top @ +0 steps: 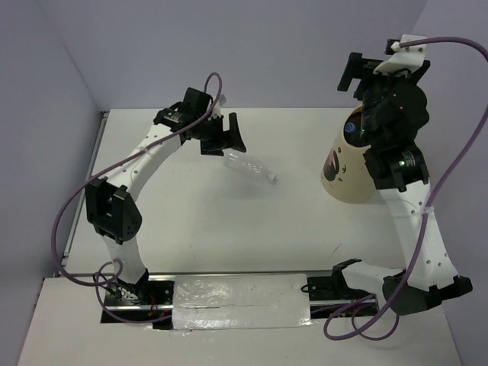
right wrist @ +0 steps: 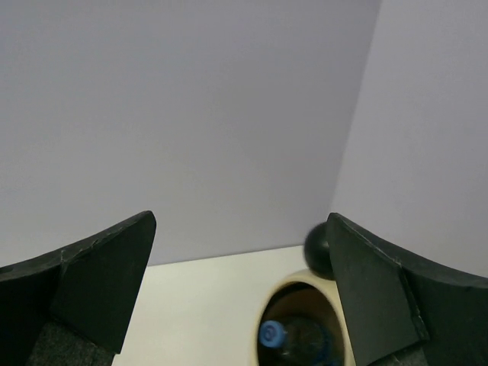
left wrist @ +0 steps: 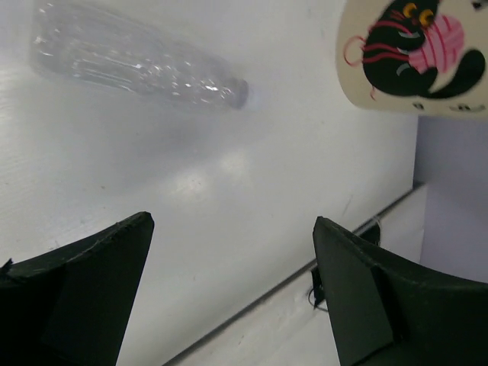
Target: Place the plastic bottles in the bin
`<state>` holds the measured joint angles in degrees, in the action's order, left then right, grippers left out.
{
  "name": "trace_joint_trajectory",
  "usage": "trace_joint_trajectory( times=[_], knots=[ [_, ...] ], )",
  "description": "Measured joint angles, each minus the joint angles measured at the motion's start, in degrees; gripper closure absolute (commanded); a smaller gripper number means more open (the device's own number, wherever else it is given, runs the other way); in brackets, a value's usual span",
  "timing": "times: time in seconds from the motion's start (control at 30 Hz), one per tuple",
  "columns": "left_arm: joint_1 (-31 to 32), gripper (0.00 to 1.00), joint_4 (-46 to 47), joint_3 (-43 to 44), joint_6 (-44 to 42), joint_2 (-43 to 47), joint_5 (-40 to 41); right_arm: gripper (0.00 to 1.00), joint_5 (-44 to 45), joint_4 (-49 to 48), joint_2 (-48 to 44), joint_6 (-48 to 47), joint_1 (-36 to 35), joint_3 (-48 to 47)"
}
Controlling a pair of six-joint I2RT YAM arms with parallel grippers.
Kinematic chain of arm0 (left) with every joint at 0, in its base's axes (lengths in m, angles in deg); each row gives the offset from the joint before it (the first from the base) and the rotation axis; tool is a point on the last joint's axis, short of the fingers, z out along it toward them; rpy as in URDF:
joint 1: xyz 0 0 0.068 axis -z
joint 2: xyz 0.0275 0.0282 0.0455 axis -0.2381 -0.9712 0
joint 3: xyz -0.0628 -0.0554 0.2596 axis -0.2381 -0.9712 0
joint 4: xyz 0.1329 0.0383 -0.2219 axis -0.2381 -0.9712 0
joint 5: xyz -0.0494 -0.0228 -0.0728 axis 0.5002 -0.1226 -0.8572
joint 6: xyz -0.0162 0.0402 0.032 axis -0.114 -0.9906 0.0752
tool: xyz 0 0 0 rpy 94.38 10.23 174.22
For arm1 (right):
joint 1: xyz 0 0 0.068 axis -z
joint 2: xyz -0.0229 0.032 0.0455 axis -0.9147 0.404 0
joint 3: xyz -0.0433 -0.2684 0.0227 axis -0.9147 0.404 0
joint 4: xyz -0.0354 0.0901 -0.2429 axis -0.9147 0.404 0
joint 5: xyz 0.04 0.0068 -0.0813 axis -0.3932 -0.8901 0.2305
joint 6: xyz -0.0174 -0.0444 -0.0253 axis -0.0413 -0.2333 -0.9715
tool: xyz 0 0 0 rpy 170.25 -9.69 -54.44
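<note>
One clear plastic bottle (top: 248, 167) lies on its side on the white table, cap toward the bin; it also shows in the left wrist view (left wrist: 130, 65). My left gripper (top: 223, 140) is open and empty, just behind and above the bottle's base (left wrist: 232, 229). The cream bin (top: 352, 183) stands at the right, with a red and black picture on its front (left wrist: 415, 53). A blue-capped bottle (right wrist: 271, 334) lies inside its dark opening (right wrist: 293, 276). My right gripper (top: 354, 76) is open and empty, raised above the bin (right wrist: 240, 229). Other bottles are hidden.
A black ball ear (right wrist: 316, 248) sits on the bin's rim. Lavender walls close the back and both sides. A silvery taped strip (top: 240, 303) lies along the near edge between the arm bases.
</note>
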<state>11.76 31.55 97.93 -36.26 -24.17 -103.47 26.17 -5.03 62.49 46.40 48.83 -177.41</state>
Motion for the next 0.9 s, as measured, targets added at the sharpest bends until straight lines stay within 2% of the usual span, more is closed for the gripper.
trace_joint_trajectory(
  times=[0.17,0.43,0.63,0.9],
  knots=[
    [0.35,0.01,-2.38,6.91,7.61,-6.14,7.61,0.00,-6.47,11.63,-0.42,10.10,0.00,-4.15],
    [3.80,0.01,-7.72,14.86,21.20,-15.96,18.99,0.00,-14.08,23.63,-1.95,20.72,0.00,4.26],
    [5.90,0.01,-13.46,20.76,33.77,-24.37,24.52,0.00,-16.83,26.14,-2.75,22.88,0.02,4.94],
    [5.92,0.01,-14.36,21.22,45.38,-28.85,24.74,0.00,-18.88,26.29,-4.31,23.54,0.04,4.94]
  ],
)
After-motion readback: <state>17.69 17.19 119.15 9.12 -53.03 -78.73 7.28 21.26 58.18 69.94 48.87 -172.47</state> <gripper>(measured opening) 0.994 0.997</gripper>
